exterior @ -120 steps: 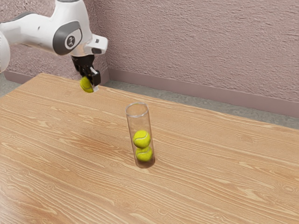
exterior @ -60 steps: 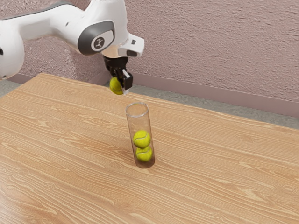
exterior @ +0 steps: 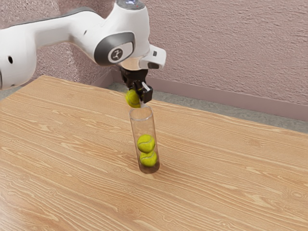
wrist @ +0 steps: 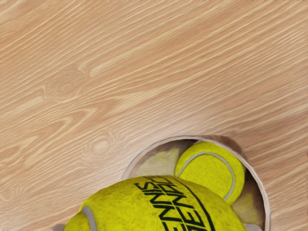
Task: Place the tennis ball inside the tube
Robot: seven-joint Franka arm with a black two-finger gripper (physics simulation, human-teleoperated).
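Wood-grained desk (exterior: 62,183) fills the foreground of the exterior view and runs back beneath the work. Clock directions below refer to that view, 12 being toward its upper edge.

Clear tube (exterior: 145,126) stands upright on the desk, mouth up. Contents: two yellow-green balls, stacked; lower ball (exterior: 148,160) near the base, upper ball (exterior: 146,143) on it at about 12 o'clock. Space remains above the upper ball, inside the tube.

Held tennis ball (exterior: 132,98): outside the tube, close above its rim, at 11 o'clock from the mouth. Contact with the rim: cannot tell. Wrist view: same ball bears black lettering and a pale seam, and overlaps part of the tube's opening; the upper ball is visible past it, within the rim.

Black gripper (exterior: 139,97) tilts over the mouth. State of jaws: closed in on the held tennis ball, pinching it from two sides.

White and grey arm (exterior: 57,31) enters from 9 to 10 o'clock and bends down to the gripper.

Behind the desk: strip of grey floor (exterior: 216,107), then pinkish baseboard (exterior: 216,95), then rough pink wall (exterior: 231,38), farthest, spanning 11 to 2 o'clock.
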